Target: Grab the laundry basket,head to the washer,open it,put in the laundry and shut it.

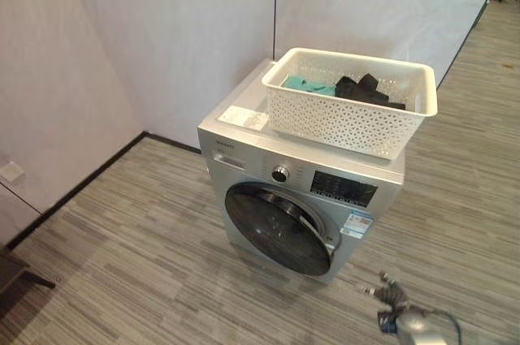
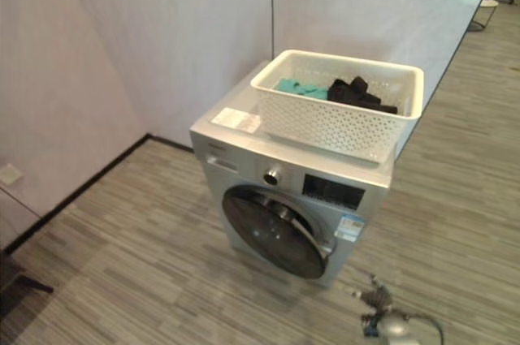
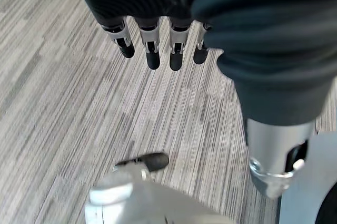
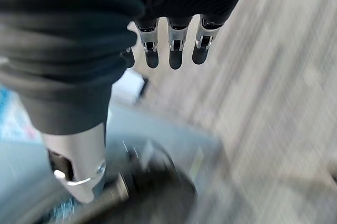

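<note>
Left hand (image 3: 158, 45) hangs over the floor (image 3: 63, 103), fingers straight, holding nothing; right hand (image 4: 174, 45) likewise loose and empty, low by the washer (image 1: 296, 191). White laundry basket (image 1: 349, 114) sits on top of the washer with teal and black laundry (image 1: 345, 87) inside; round door (image 1: 278, 227) partly open.

White laundry basket (image 1: 349, 114), perforated lattice walls. Inside: teal cloth (image 1: 307, 84), black garments (image 1: 363, 89). Washer (image 1: 302, 191) silver-grey, dark round door (image 1: 278, 228), black control panel (image 1: 344, 187), white label (image 1: 243, 118) on top. Floor (image 1: 138, 256) grey, streaked plank pattern. Walls (image 1: 162, 28) pale, black baseboard (image 1: 77, 191). Left hand (image 3: 158, 45), right hand (image 4: 174, 45): silver fingers, dark tips.
</note>
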{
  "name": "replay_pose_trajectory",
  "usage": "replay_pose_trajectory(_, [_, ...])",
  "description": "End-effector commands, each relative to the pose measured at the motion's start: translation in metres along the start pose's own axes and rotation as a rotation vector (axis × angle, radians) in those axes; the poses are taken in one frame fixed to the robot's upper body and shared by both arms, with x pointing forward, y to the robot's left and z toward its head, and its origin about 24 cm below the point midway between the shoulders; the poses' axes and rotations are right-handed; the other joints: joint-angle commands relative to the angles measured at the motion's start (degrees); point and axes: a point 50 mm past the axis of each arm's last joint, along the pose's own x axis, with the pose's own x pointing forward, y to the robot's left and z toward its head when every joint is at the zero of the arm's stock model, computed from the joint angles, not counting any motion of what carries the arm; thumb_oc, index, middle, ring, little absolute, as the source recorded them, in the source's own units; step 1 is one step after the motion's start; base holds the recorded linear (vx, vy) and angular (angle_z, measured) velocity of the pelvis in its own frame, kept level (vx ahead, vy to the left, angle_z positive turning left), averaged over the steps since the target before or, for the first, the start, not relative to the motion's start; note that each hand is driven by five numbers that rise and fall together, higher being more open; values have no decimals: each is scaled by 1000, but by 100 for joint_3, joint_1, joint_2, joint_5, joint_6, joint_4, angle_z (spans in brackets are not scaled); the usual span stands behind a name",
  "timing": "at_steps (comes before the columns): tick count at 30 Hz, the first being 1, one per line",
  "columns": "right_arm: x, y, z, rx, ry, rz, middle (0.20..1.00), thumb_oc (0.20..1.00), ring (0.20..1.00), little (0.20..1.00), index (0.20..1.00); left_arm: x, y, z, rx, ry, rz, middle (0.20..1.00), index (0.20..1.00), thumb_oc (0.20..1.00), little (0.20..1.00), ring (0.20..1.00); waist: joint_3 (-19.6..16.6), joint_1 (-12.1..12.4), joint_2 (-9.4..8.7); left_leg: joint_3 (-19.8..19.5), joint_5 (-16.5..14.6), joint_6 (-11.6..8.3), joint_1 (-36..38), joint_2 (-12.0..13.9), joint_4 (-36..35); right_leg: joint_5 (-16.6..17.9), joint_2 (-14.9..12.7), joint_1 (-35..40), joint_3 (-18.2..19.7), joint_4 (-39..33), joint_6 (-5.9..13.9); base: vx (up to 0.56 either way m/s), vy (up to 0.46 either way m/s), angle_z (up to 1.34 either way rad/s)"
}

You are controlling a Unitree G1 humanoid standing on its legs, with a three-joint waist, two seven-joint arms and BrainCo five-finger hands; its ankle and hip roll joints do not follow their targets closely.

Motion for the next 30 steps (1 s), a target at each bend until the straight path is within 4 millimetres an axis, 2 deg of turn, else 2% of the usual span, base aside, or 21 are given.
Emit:
replay_pose_trajectory(1, [11,-6,43,31,-113,-68,1000,1000,1000,1000,1000,4,5,36,53,-79,37,1000,1000,1000,1000,1000,375,193,-106,-220,-225,244,-211,-15,21,-68,-131,-412,55,46,-74,-81,-37,6])
replay_pose_trajectory(10, [25,-9,113,80,-230,-97,1000,1000,1000,1000,1000,3,2,65,57,-173,29,1000,1000,1000,1000,1000,796,472,-41,-479,58,246,-890,-12,21,7,-120,-839,-95,46,-101,-77,-16,20])
replay_pose_trajectory(11, [25,-9,113,81,-230,-97,1000,1000,1000,1000,1000,3,2,65,57,-174,29,1000,1000,1000,1000,1000,795,469,-40,-481,59,246,-893,-12,21,7,-120,-841,-97,46,-101,-48,10,19])
replay_pose_trajectory(14, [28,-9,136,114,-257,-112,1000,1000,1000,1000,1000,3,3,73,43,-202,38,1000,1000,1000,1000,1000,980,559,20,-528,160,250,-1116,-35,21,83,-132,-1048,-97,46,-96,-80,18,9])
replay_pose_trajectory(18, [30,-12,155,206,-260,-118,1000,1000,1000,1000,1000,2,2,82,21,-229,35,1000,1000,1000,1000,1000,1181,642,55,-583,281,235,-1367,-49,21,148,-142,-1269,-102,46,-101,-48,19,8])
replay_pose_trajectory(21, [30,-8,166,269,-257,-116,1000,1000,1000,1000,1000,-1,1,97,4,-283,41,1000,1000,1000,1000,1000,1406,705,75,-644,399,193,-1655,-53,21,194,-137,-1491,-137,46,-93,-35,13,10])
replay_pose_trajectory(22, [30,-4,167,270,-252,-110,1000,1000,1000,1000,1000,-1,1,100,-1,-293,42,1000,1000,1000,1000,1000,1421,735,84,-665,293,144,-1645,-6,21,94,-92,-1470,-101,46,-57,30,-15,2])
replay_pose_trajectory(24, [30,10,168,273,-236,-82,1000,1000,1000,1000,1000,-3,-1,110,-6,-322,47,1000,1000,1000,1000,1000,1481,772,54,-691,316,133,-1734,-9,21,96,-81,-1532,-117,46,-55,18,-12,2])
replay_pose_trajectory(27, [25,47,163,295,-206,11,1000,1000,1000,1000,1000,-7,-1,127,-20,-374,64,1000,1000,1000,1000,1000,1555,807,-3,-671,445,160,-1860,-46,21,188,-112,-1620,-181,46,-95,-54,17,0])
replay_pose_trajectory(28, [22,65,158,296,-192,60,1000,1000,1000,1000,1000,-9,-1,134,-18,-403,74,1000,1000,1000,1000,1000,1534,826,-12,-680,316,122,-1790,-1,21,72,-72,-1553,-138,46,-58,79,-19,-3])
replay_pose_trajectory(29, [14,94,145,293,-171,145,1000,1000,1000,1000,1000,-15,3,151,-13,-482,101,1000,1000,1000,1000,1000,1538,848,-28,-676,287,121,-1759,-3,21,62,-75,-1513,-167,46,-60,0,0,0])
replay_pose_trajectory(30, [14,94,145,294,-171,144,1000,1000,1000,1000,1000,-16,3,151,-12,-483,101,1000,1000,1000,1000,1000,1557,839,-39,-663,406,159,-1821,-47,21,164,-118,-1566,-220,46,-96,-62,27,1])
